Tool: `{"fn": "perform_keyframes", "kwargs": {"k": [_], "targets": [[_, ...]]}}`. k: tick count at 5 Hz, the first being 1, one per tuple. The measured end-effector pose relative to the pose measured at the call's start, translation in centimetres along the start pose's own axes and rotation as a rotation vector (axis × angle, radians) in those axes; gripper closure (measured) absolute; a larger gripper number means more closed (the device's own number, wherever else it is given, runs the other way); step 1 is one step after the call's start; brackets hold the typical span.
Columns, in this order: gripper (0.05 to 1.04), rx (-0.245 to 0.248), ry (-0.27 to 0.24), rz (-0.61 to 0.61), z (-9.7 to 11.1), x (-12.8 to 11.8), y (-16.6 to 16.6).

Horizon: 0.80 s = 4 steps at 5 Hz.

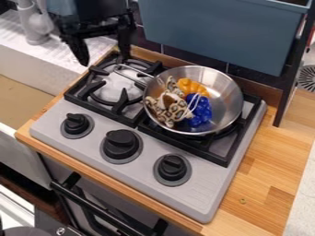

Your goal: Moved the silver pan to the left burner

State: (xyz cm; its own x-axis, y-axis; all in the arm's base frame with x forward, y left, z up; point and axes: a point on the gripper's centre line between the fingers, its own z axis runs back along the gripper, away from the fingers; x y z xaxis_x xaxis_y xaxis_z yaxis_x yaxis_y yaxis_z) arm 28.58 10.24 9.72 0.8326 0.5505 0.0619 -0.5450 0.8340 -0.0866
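Silver pan lies lower right of the open, downward-hanging gripper, its handle and long axis pointing upper left

Silver pan, filled, upright on right burner.

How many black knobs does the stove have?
3. They sit in a slanting row along the front of the stove: the left knob, the bigger middle knob, and the right knob, which is in front of the silver pan.
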Motion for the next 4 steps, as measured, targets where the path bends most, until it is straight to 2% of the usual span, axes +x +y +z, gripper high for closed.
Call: {"fn": "perform_keyframes", "kwargs": {"k": [1,2,4], "targets": [[0.083,0.01,0.015,0.002,-1.2,-0.8,-1.0],[0.083,-0.025,0.038,0.023,-1.7,-1.5,-1.8],[0.083,-0.044,0.037,0.085,-3.5,-2.2,-3.1]]}}
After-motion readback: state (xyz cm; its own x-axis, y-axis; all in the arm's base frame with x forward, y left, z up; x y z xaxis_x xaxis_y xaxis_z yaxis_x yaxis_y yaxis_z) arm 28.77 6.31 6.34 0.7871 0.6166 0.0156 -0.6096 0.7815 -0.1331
